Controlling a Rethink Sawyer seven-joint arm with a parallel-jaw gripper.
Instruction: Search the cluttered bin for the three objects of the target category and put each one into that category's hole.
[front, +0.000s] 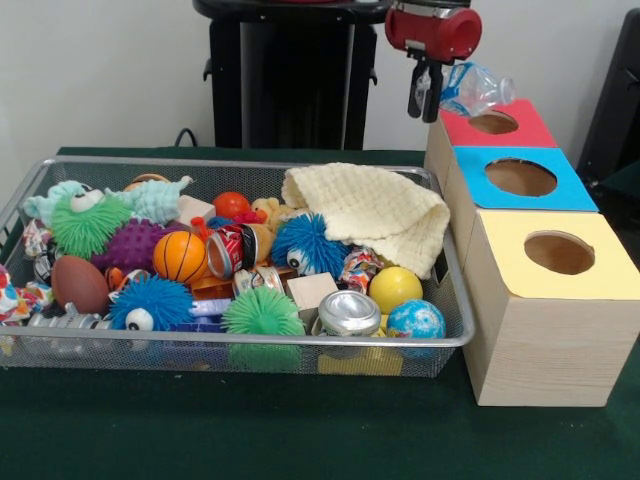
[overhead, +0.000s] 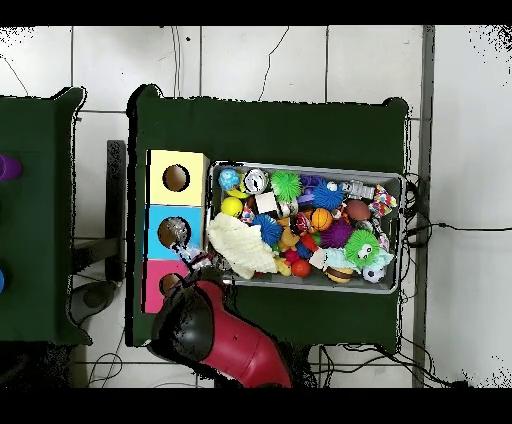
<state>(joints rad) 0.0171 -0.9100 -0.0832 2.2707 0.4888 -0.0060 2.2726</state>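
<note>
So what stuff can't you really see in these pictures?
- Under the cream knitted cloth in the silver wire mesh bin: hidden in both views.
- Inside the red-topped box's hole, blue-topped box's hole and yellow-topped box's hole: dark.
- Robot's gripper beside the wrinkly clear plastic bottle: front view can't show whether it's gripping; overhead, the red arm partly covers it.

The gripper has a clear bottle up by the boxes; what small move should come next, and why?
Probably shift slightly and lower over the hole of the blue-topped wooden box, then release. The gripper holds a wrinkly clear plastic bottle just above and beside that hole, already clear of the silver wire mesh bin.
</note>
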